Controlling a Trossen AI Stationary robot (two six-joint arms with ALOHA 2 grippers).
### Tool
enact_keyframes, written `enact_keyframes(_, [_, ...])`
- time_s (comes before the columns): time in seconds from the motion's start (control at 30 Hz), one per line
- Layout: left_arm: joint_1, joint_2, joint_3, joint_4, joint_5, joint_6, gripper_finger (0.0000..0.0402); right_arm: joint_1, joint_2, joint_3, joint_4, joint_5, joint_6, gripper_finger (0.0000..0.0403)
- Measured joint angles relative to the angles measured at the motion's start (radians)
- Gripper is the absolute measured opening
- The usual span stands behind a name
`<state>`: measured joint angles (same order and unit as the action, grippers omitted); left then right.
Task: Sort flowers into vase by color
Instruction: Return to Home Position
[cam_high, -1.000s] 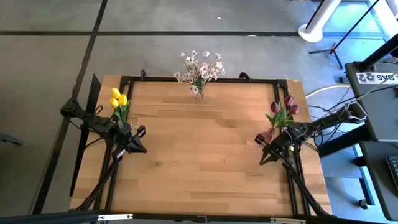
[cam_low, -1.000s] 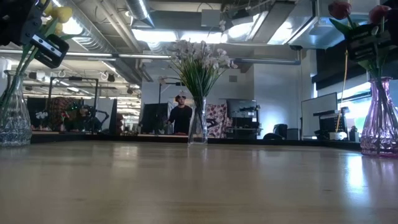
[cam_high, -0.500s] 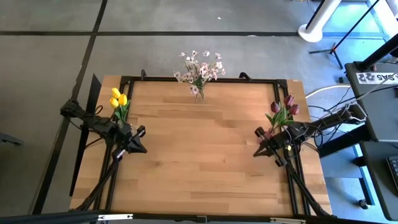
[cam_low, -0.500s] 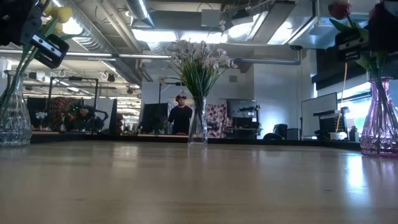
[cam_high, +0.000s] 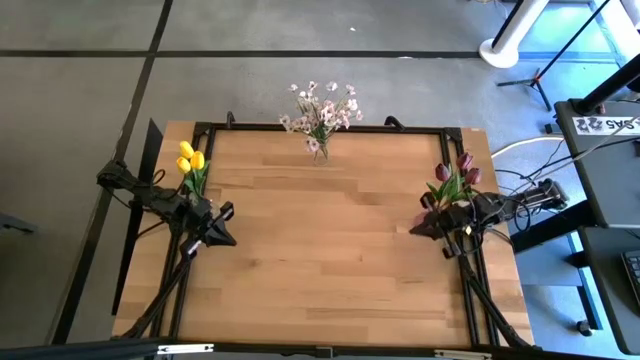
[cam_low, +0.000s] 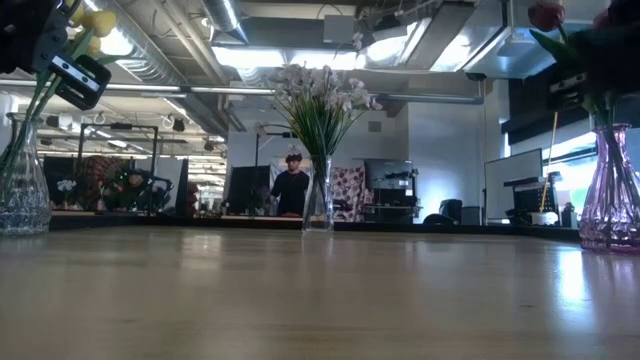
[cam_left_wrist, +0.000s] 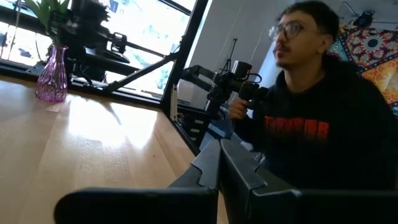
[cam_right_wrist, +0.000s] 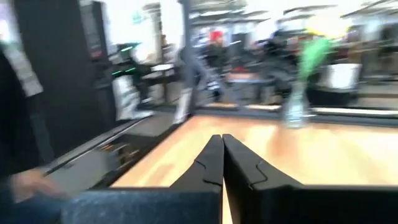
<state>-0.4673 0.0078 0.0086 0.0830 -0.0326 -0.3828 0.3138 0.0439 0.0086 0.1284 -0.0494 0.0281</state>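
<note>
Wooden tabletop (cam_high: 320, 250) holds yellow artificial tulips (cam_high: 190, 157) at 9 o'clock: likely light, bendable; grip stems. Left claw (cam_high: 226, 238), right claw (cam_high: 416, 228): together, empty.

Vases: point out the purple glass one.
The vase holding the maroon tulips, at the right edge of the table near the right gripper. The yellow tulips' vase and the blossom spray's vase are clear.

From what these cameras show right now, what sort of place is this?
Probably a robotics lab in an open-plan office. The low view shows bare ceiling ducts and strip lights, with screens behind the wooden table; a person is close by.
</note>
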Motion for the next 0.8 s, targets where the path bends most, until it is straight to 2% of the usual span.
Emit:
enact_keyframes(0.13, [0.0, 0.0, 0.0, 0.0, 0.0, 0.0, 0.0004, -0.001, -0.04, 0.001, -0.086, 0.097, 0.043, 0.0001])
enact_keyframes(0.23, [0.0, 0.0, 0.0, -0.005, 0.0, 0.0, 0.0004, 0.0, -0.031, 0.001, -0.098, 0.043, 0.085, 0.0002])
enact_keyframes(0.4, [0.0, 0.0, 0.0, -0.004, 0.0, 0.0, 0.0004, 0.0, -0.018, 0.001, -0.074, -0.17, 0.023, 0.0002])
enact_keyframes(0.47, [0.0, 0.0, 0.0, -0.004, 0.0, 0.0, 0.0004, 0.0, -0.011, 0.001, -0.071, -0.208, 0.02, 0.0002])
enact_keyframes(0.8, [0.0, 0.0, 0.0, -0.004, 0.0, 0.0, 0.0004, 0.0, -0.013, 0.001, -0.075, -0.17, 0.02, 0.0003])
